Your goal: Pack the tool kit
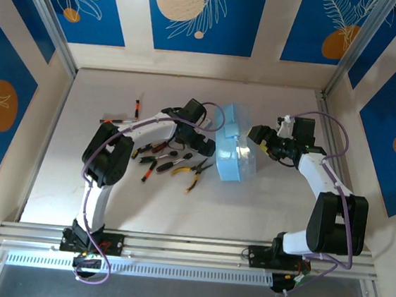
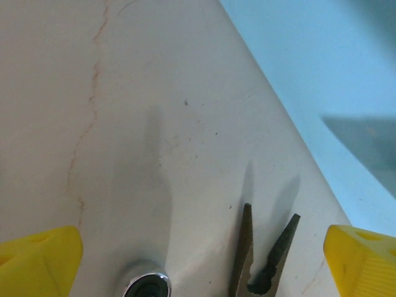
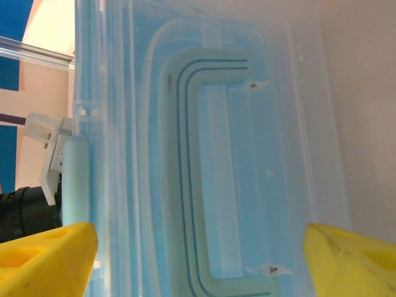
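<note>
The small light-blue plastic case with clear lid (image 1: 231, 152) sits centrally on the bench (image 1: 282, 221); probably light, stiff and slick, best taken across its side walls. Left end effector (image 2: 199, 263) gapes over slim dark-jawed pliers (image 2: 244, 253); right end effector (image 3: 198, 260), also apart, faces the lid.

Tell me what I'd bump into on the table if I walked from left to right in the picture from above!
Lone little screwdriver → red-and-black screwdrivers → yellow-handled pliers → light-blue case.
</note>
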`<state>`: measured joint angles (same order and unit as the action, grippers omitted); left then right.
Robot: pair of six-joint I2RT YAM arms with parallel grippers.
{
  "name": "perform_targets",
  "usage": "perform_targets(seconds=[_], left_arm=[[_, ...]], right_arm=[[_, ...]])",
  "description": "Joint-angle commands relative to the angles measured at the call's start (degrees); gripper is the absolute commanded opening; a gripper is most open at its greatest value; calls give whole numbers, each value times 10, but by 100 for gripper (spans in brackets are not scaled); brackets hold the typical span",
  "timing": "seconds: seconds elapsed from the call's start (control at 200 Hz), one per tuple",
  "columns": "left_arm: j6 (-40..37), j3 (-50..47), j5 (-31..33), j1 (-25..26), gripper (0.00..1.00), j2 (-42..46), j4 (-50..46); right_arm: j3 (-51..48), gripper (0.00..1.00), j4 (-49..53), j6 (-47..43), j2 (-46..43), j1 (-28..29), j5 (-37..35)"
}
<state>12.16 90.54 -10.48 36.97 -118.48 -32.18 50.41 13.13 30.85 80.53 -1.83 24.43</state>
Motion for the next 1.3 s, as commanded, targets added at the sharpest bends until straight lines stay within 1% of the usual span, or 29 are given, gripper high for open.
perform_targets(seconds=[0.0, 0.41, 0.61, 0.72, 1.005, 1.216, 1.296], left_arm=[[5, -9, 16, -6, 100, 27, -7], [0, -15, 41, -35, 100, 53, -41], [9, -39, 23, -67, 100, 96, -32], [11, -39, -10, -74, 100, 124, -21], [59, -30, -145, -73, 100, 159, 51], [84, -34, -192, -68, 100, 158, 91], [93, -33, -200, -63, 100, 153, 98]], right_arm=[[16, 87, 28, -27, 3, -2, 16], [15, 87, 25, -45, 13, -4, 32], [27, 87, 44, -55, 7, -5, 18], [26, 87, 39, -55, -5, -7, 11], [37, 87, 44, -61, -4, -7, 18], [48, 87, 52, -69, -12, -5, 18], [54, 87, 56, -72, -12, -5, 18]])
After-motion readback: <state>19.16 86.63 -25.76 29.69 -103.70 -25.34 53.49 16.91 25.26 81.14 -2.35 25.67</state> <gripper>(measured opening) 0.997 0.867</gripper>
